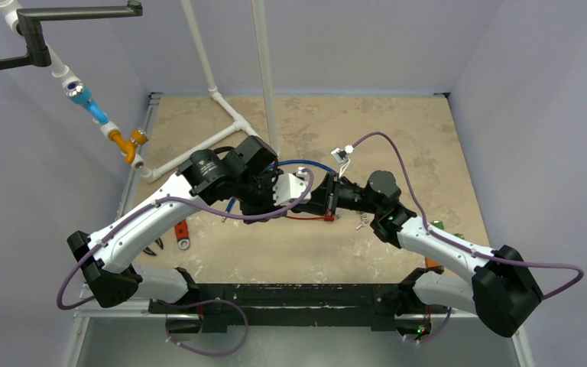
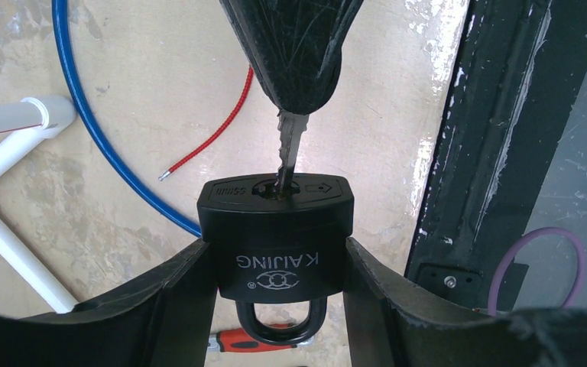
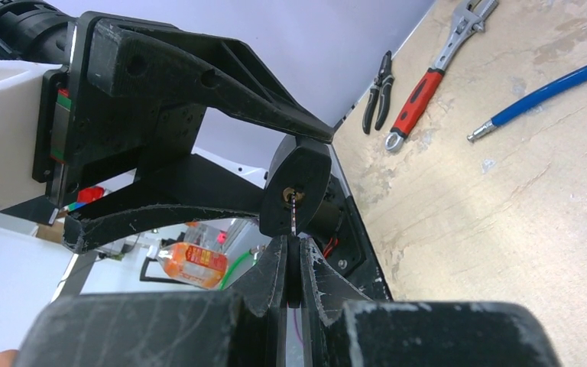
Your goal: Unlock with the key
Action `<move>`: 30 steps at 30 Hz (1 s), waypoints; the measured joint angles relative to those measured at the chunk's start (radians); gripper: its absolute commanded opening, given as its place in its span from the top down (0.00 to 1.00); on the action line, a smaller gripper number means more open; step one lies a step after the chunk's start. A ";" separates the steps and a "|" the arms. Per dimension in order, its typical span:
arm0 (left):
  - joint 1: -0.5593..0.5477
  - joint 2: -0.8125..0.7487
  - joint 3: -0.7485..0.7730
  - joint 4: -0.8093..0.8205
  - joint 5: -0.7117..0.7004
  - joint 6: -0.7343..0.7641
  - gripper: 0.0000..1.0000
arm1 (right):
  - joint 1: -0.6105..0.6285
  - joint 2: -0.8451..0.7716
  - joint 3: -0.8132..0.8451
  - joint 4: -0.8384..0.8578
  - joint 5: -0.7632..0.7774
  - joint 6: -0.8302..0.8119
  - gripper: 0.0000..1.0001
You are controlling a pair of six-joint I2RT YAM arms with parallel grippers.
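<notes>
Padlock (image 2: 275, 237), black and marked KAIJING, sits clamped by its narrow sides between the two fingers of the left hand (image 2: 275, 256), shackle toward the wrist and keyhole end facing away. The right hand (image 3: 294, 256) is closed tight on the head of the key (image 2: 289, 149). The key's tip is in the keyhole and most of the blade shows outside it. Both hands meet above the middle of the counter (image 1: 397, 138), so the lock is held off the surface.

The counter is a mottled beige, stone-patterned sheet with scuffed white patches. A blue hose (image 2: 84, 115) curves across it, and a thin red wire (image 2: 214, 134) lies inside that curve. A white pipe frame (image 2: 8, 138) lies beyond the hose. A red-handled wrench (image 3: 428, 84) and dark pliers (image 3: 378, 80) lie side by side near the left edge. A black rail (image 1: 290, 294) runs along the near edge. Plain pale lavender walls (image 1: 351, 38) enclose the counter.
</notes>
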 measured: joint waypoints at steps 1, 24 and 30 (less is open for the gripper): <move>0.000 0.000 0.000 0.000 0.000 0.001 1.00 | 0.000 0.000 0.000 -0.002 0.000 -0.002 1.00; -0.005 -0.011 -0.048 0.056 -0.052 0.055 1.00 | 0.001 -0.001 0.085 -0.200 0.031 -0.079 1.00; -0.005 -0.011 -0.006 0.017 -0.034 0.053 1.00 | 0.002 0.000 0.057 -0.105 0.018 -0.050 1.00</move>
